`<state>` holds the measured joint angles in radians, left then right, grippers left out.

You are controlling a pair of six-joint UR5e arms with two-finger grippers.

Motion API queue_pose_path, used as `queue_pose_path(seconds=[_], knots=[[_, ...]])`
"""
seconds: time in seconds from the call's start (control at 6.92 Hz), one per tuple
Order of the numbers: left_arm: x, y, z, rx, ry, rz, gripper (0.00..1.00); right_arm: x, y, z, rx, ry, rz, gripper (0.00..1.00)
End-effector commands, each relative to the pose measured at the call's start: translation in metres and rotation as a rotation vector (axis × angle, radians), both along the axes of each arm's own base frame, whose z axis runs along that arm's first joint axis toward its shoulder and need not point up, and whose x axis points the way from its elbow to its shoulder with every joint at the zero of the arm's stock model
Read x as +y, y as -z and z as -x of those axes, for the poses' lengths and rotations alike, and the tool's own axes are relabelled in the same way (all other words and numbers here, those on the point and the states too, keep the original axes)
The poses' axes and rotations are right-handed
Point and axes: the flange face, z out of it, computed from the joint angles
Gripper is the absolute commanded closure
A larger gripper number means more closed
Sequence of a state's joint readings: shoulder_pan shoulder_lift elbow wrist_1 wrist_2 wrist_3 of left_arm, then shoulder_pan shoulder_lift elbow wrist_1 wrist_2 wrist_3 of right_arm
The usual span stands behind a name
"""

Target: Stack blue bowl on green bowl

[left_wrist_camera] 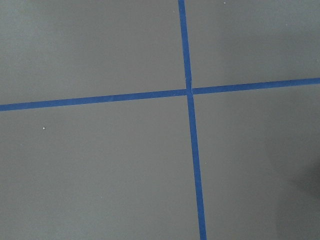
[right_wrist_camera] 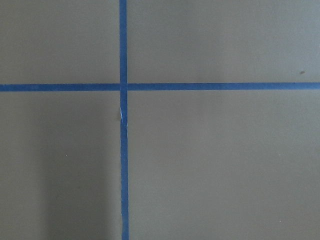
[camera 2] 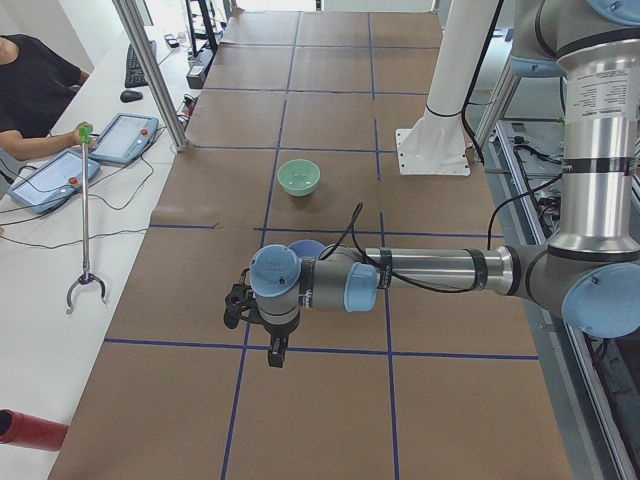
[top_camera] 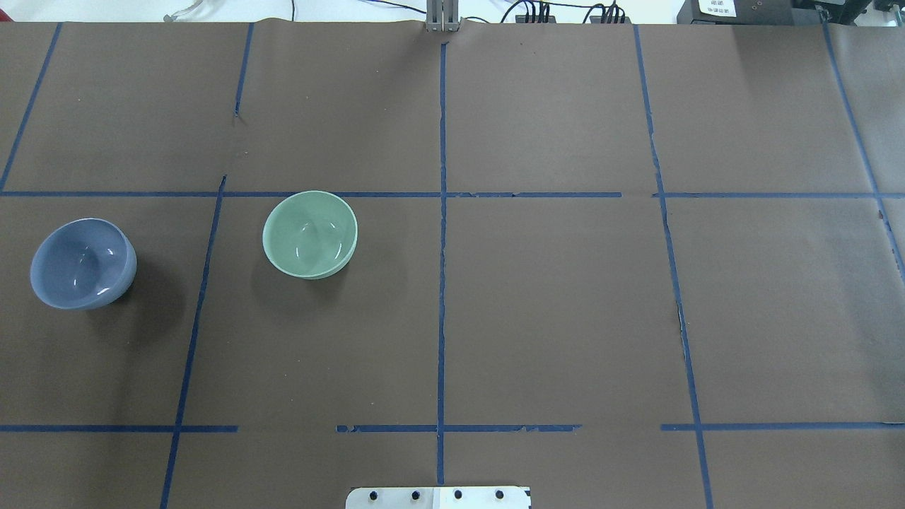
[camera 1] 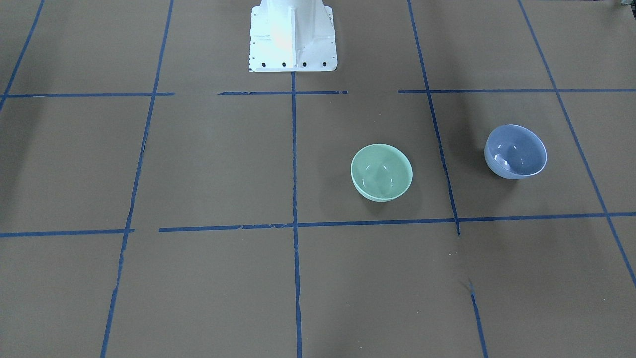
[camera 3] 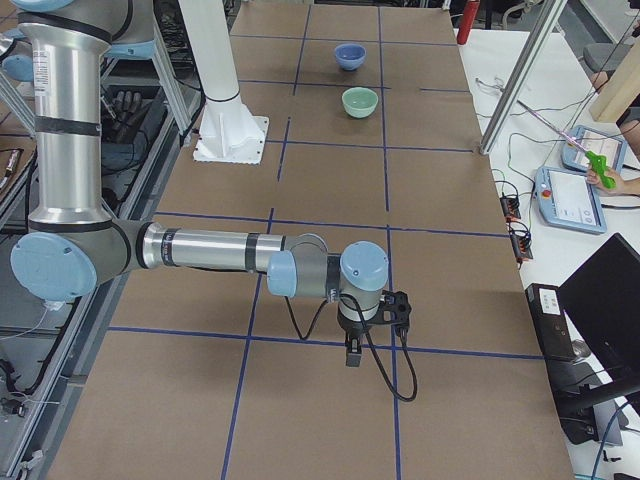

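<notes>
The blue bowl [top_camera: 83, 263] stands upright on the brown table at the left of the overhead view, and shows at the right of the front view [camera 1: 516, 151]. The green bowl [top_camera: 310, 234] stands upright about a bowl's width to its right, apart from it [camera 1: 381, 172]. Both are empty. My left gripper [camera 2: 238, 304] shows only in the left side view, held above the table in front of the blue bowl [camera 2: 306, 247], which the arm partly hides. My right gripper [camera 3: 393, 306] shows only in the right side view, far from both bowls. I cannot tell whether either is open.
The table is brown paper with a grid of blue tape lines [top_camera: 442, 283]. The robot's white base [camera 1: 292, 37] stands at the middle of the near edge. An operator with tablets [camera 2: 55, 178] sits along the far side.
</notes>
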<state>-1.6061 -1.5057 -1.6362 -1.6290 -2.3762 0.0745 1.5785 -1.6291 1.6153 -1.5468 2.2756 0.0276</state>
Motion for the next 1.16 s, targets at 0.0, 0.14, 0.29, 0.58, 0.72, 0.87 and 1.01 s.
queue_pose_path(seconds=[0.0,0.14,0.29,0.58,0.72,0.87,1.01], knots=[[-0.004,0.006,-0.001,0.0,-0.001,-0.013,0.0,0.0,0.0,0.0,0.001,0.0,0.0,0.0],[-0.005,0.006,-0.001,-0.001,-0.004,-0.019,0.0,0.0,0.0,0.0,0.001,0.0,0.001,0.0],[-0.008,0.013,-0.001,-0.002,-0.007,-0.06,0.0,0.0,0.0,0.0,0.001,0.0,0.001,0.0],[-0.011,0.028,0.0,-0.015,0.008,-0.163,0.0,0.0,0.0,0.0,0.001,0.0,0.0,0.0],[-0.014,0.036,-0.006,0.004,0.069,-0.106,0.0,0.0,0.0,0.0,0.001,0.0,0.0,0.0],[-0.017,0.048,-0.036,0.023,0.095,-0.091,0.0,0.0,0.0,0.0,-0.001,0.0,-0.001,0.0],[-0.015,0.064,-0.064,0.05,0.134,-0.059,0.0,0.0,0.0,0.0,-0.001,0.0,-0.001,0.0]])
